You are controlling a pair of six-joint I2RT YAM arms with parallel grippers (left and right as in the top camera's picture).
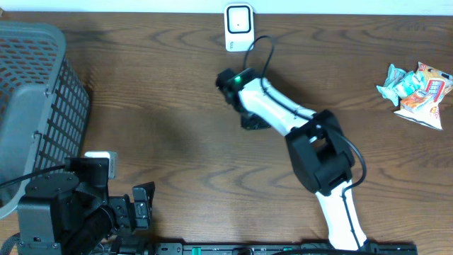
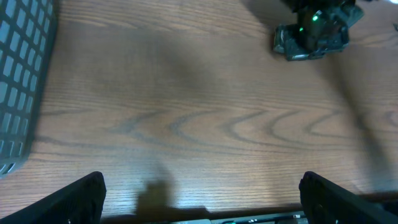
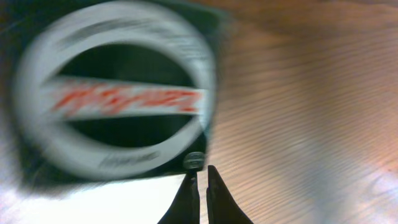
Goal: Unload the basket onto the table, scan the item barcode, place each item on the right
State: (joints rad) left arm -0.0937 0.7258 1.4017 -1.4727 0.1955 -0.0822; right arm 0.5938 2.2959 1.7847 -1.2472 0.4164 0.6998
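The item (image 3: 112, 93) is a dark package with a white ring and red lettering; it fills the left half of the right wrist view, close and blurred. My right gripper (image 3: 200, 174) is shut, its fingertips pinching the package's right edge beside a small round tab. From overhead, the right gripper (image 1: 244, 106) hangs over mid-table with the dark item (image 1: 253, 122) under it, a short way in front of the white scanner (image 1: 238, 27) at the far edge. My left gripper (image 2: 202, 199) stands wide open over bare wood and holds nothing; overhead it (image 1: 141, 205) is at the near left.
A grey mesh basket (image 1: 35, 106) stands at the left edge, with its wall (image 2: 18, 81) close to my left gripper. Several snack packets (image 1: 417, 92) lie at the far right. A cable loops from the right wrist near the scanner.
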